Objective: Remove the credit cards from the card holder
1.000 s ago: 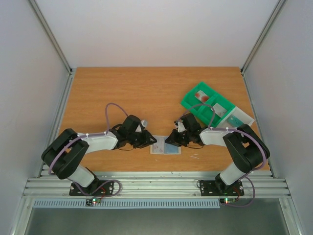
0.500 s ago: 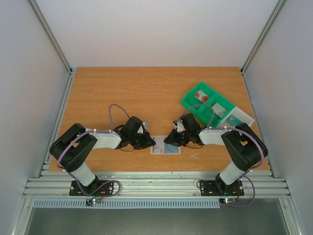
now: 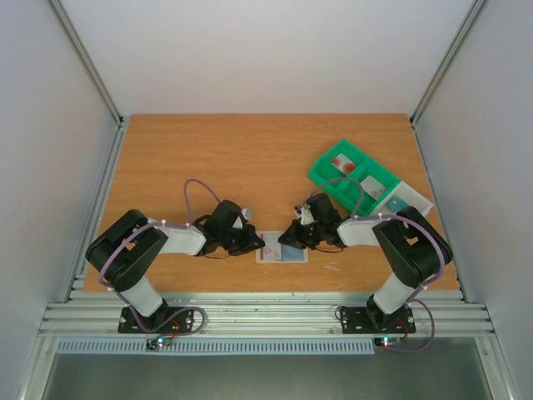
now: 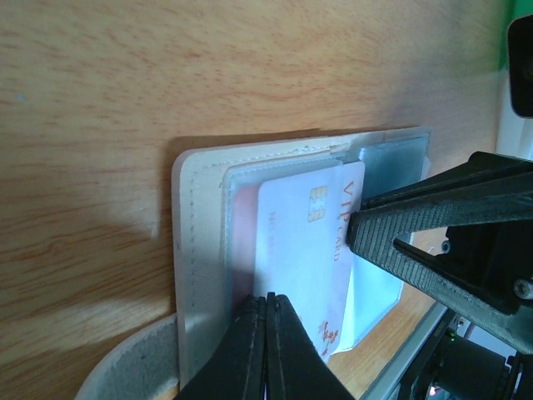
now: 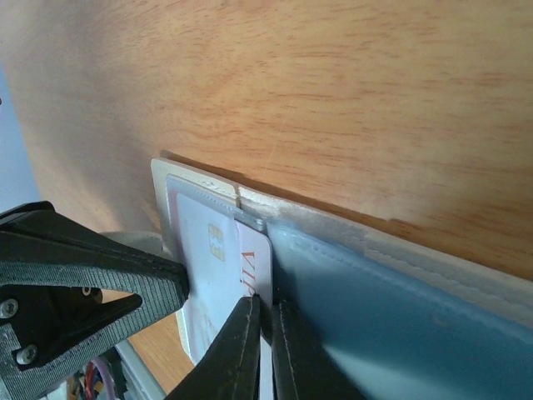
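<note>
Overhead: bright, even, you get only soft shadows under the arms [image 3: 171,242] | Left wrist: dim shadow band on the table [image 4: 75,250] beside the card holder [image 4: 200,250], right edge blown white | Right wrist: near foreground soft, left edge washed pale blue.

The table [image 3: 250,150] was orange-brown with a wood grain. The holder [image 4: 198,250] was cream, with a row of matching stitches along its edge. The front card [image 4: 291,250] was white, with a gold chip and orange-red "VIP" lettering. The back card [image 4: 241,242] showed pink through a clear sleeve. The pocket [image 5: 375,317] was blue-grey. The tray [image 3: 319,173] was bright green. The left gripper [image 4: 265,304] and right gripper [image 5: 265,308] were black. The arms [image 3: 179,240] were white and black, with purple cables [image 3: 185,196].
</note>
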Controlling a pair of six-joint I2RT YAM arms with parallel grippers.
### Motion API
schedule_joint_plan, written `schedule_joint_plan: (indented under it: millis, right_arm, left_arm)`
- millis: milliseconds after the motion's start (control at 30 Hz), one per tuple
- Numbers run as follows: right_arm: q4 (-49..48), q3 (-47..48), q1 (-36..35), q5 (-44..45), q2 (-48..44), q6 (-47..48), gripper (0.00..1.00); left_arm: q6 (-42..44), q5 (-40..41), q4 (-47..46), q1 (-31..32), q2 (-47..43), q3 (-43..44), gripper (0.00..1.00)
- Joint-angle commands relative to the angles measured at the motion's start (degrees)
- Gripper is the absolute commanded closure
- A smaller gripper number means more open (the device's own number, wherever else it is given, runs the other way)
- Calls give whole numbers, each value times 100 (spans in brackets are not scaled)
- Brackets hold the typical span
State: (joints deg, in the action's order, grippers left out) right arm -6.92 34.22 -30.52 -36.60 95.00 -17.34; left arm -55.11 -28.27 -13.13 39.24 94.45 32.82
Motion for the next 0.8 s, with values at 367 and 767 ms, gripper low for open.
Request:
schedule_joint_plan:
  millis: [367,767]
  right_arm:
    - [-90,-282,56,106,-302,-50,99]
    - [312,-388,362,116,-745,190,99]
  left_arm:
    - [9,256,169,55,189,-214,95]
    - [52,245,265,57,105,-191,91]
